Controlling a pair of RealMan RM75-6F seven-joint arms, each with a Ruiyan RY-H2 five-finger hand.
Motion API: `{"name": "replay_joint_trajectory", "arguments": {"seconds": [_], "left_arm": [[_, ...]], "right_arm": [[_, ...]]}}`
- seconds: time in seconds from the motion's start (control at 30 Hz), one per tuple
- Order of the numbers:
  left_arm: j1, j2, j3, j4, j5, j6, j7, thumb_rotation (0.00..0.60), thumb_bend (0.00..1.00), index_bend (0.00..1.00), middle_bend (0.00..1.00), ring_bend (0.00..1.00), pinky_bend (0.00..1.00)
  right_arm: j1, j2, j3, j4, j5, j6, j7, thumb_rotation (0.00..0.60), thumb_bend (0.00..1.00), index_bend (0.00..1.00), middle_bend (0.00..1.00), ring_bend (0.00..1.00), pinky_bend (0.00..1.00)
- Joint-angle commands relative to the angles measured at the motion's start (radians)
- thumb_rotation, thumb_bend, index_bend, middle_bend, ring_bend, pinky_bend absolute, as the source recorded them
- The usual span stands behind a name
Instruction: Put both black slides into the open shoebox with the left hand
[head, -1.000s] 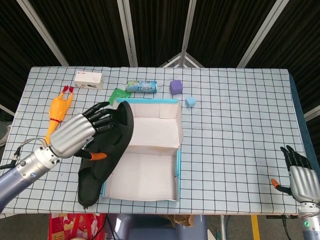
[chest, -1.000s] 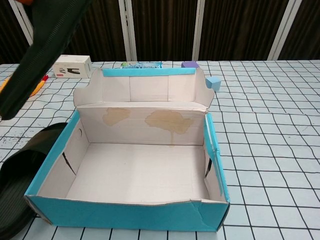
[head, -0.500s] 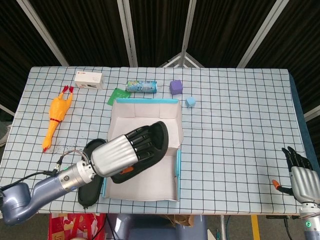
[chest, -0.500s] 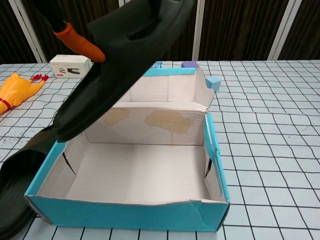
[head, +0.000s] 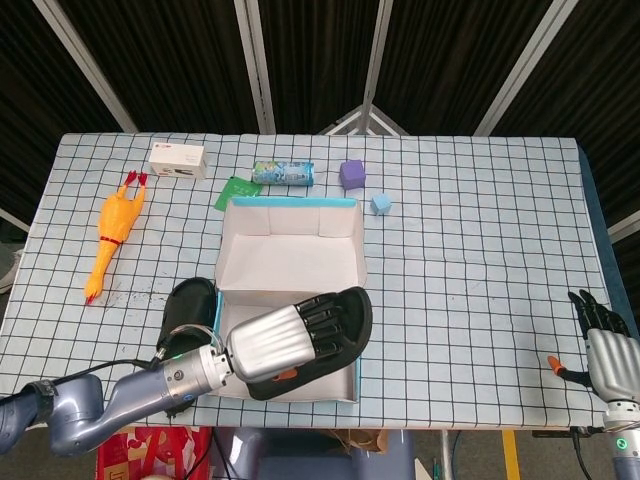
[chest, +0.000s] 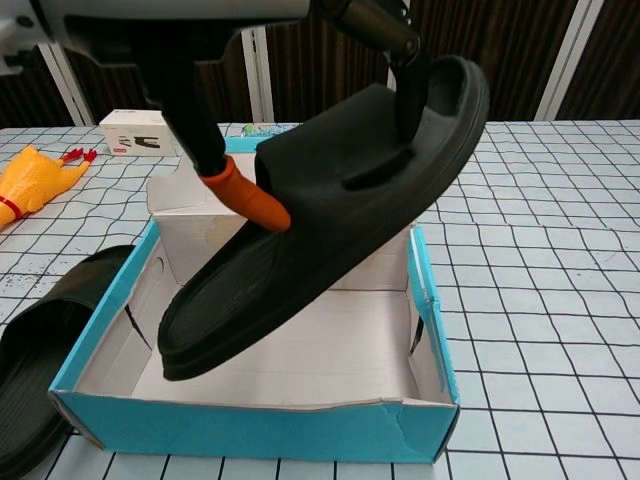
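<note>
A: Start with the table (head: 480, 260). What sits on it that matters?

B: The open shoebox (head: 290, 300), blue outside with a bare cardboard floor. The first black slide (chest: 330, 215) hangs over it, tilted, heel end low near the box's front-left corner and toe high toward the right wall.

A: And the second black slide (head: 185, 305)?

B: On the table, just beside the box's left wall, not yet touched.

A: What is the left hand (head: 285, 340) doing?

B: It grasps the first slide, fingers wrapped over the top, orange-tipped thumb (chest: 250, 200) pressing the footbed.

A: How should it finish this step?

B: I'd level the slide first, so the heel doesn't catch the front wall, then lower it along the box's length toward one side. That leaves floor for its partner. Let go only once the sole rests on the cardboard.

A: The right hand (head: 605, 355)?

B: Idle at the table's near right edge, fingers loosely spread, holding nothing.
</note>
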Motion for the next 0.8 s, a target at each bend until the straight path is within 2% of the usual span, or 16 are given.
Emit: {"name": "replay_joint_trajectory", "arguments": {"seconds": [0.03,0.33,0.8], "left_arm": [[-0.002,-0.003,0.008,-0.006,-0.019,-0.016,0.016,0.6,0.58,0.34,0.62,0.13,0.11],[-0.019,-0.021,0.021,0.01,-0.086,-0.07,0.063,0.6,0.58,0.33,0.62,0.13,0.11],[-0.033,-0.049,0.023,0.067,-0.111,-0.072,0.134,0.6,0.58,0.33,0.62,0.13,0.11]], "right_arm": [[0.0,0.001,-0.001,-0.001,-0.001,-0.001,0.002,0.6,0.24,0.0,0.03,0.1,0.11],[0.001,0.001,-0.002,0.004,0.005,-0.007,0.004,0.6,0.25,0.0,0.03,0.1,0.11],[0.002,-0.001,-0.002,0.007,0.011,-0.009,0.003,0.6,0.25,0.0,0.03,0.1,0.11]]}}
